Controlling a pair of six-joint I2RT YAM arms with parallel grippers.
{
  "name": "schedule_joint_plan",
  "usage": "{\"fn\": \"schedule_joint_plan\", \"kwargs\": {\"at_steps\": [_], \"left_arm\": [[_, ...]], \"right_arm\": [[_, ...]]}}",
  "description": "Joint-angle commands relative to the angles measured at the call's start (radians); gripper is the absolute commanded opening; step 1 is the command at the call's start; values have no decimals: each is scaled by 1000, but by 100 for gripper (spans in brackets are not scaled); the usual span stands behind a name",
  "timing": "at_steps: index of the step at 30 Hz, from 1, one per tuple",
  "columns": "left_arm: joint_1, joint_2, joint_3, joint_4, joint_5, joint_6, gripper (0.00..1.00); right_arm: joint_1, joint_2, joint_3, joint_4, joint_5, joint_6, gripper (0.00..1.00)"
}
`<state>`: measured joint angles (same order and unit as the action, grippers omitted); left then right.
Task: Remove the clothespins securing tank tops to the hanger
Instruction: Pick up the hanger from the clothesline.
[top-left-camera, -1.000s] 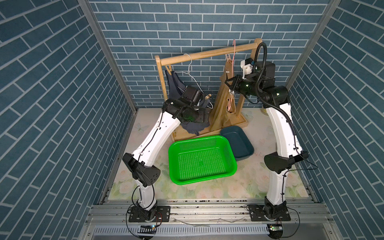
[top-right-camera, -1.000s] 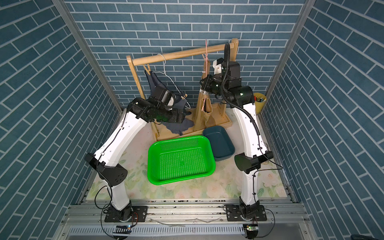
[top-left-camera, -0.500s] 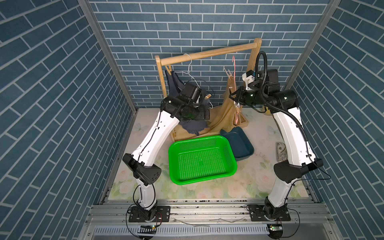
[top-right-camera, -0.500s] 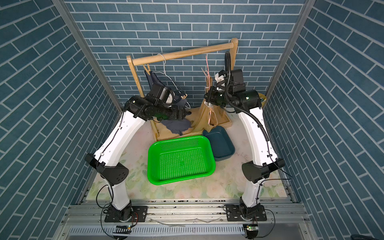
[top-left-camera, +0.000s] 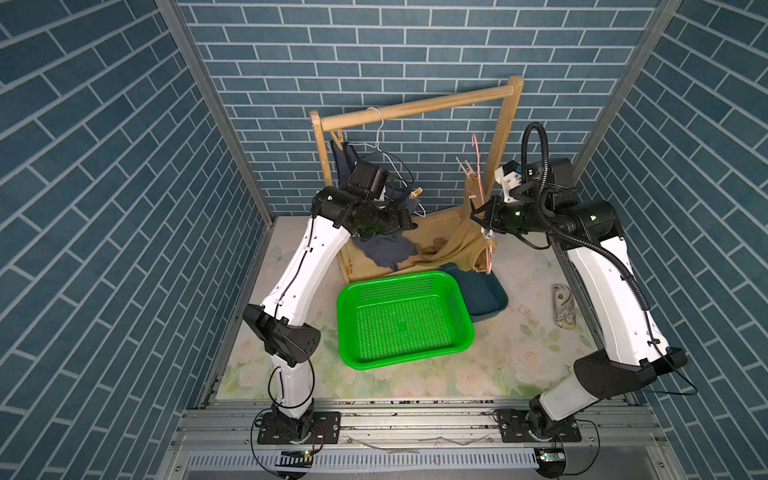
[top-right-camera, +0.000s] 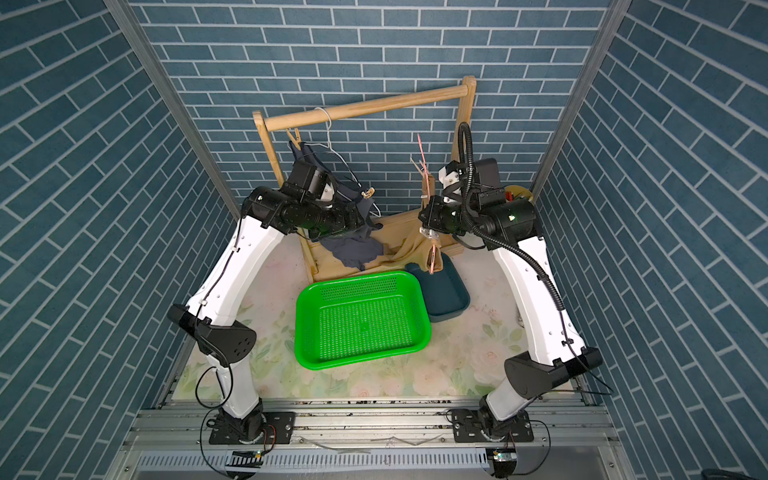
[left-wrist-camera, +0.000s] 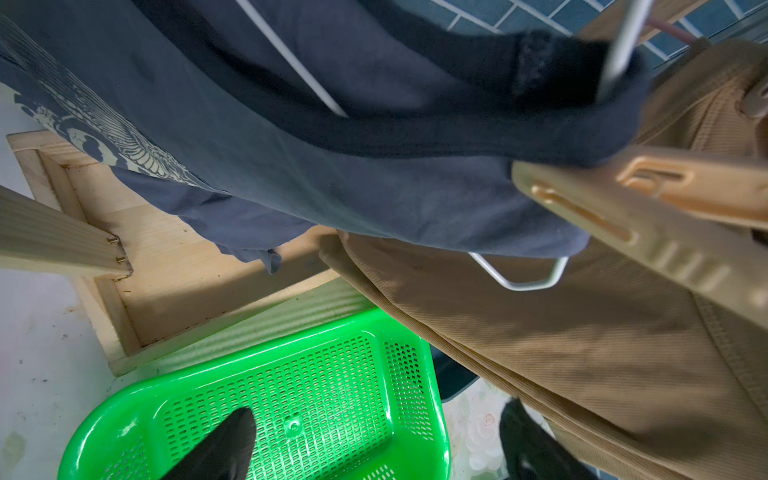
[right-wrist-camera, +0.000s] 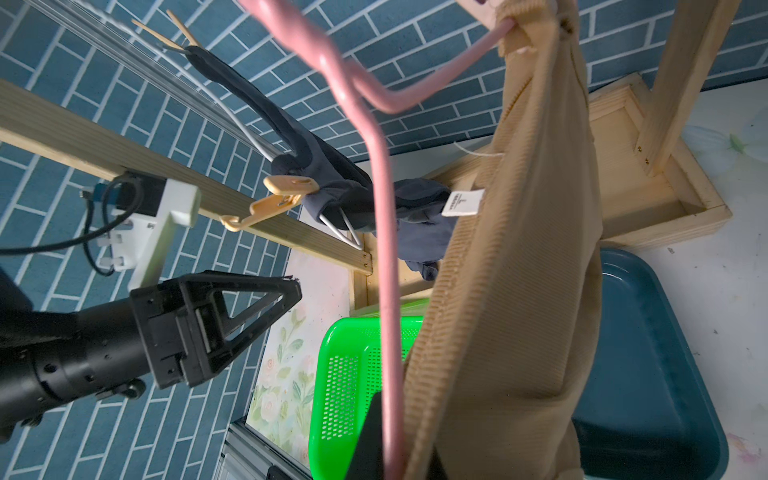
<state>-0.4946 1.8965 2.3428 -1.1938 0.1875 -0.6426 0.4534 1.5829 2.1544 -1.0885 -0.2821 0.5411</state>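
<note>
Pink hanger (right-wrist-camera: 382, 208), tan top (right-wrist-camera: 519, 291) draped on it, is clamped in my closed right gripper (right-wrist-camera: 399, 455). My left gripper (left-wrist-camera: 376, 415) gapes wide, empty. Just past its fingertips a pin (left-wrist-camera: 665, 216) bites the dark top (left-wrist-camera: 332, 166) at the strap. It looks light, stiff and springy, so I'd squeeze its splayed tails.

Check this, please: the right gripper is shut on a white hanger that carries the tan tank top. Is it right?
Only the colour is wrong. The right gripper is shut on a pink hanger that carries the tan tank top, as the right wrist view shows. The white hanger carries the dark tank top.
</note>
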Motion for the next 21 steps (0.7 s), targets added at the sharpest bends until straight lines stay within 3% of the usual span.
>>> {"fn": "schedule_joint_plan", "kwargs": {"at_steps": [1,11,14,21], "left_arm": [[39,10,23,22,33,-60,94],[164,-32,36,49,78,-172,94],[196,-56,33,53,79,-193,94],[247,-114,-21,56,123,-221,94]], "right_arm": [[20,-28,76,-32,-15,-49,0],[143,41,427,-176,-84,-25,0],[209,12,384,-179,-68,-16,0],[330,-88,105,-129,-36,-5,0]]}}
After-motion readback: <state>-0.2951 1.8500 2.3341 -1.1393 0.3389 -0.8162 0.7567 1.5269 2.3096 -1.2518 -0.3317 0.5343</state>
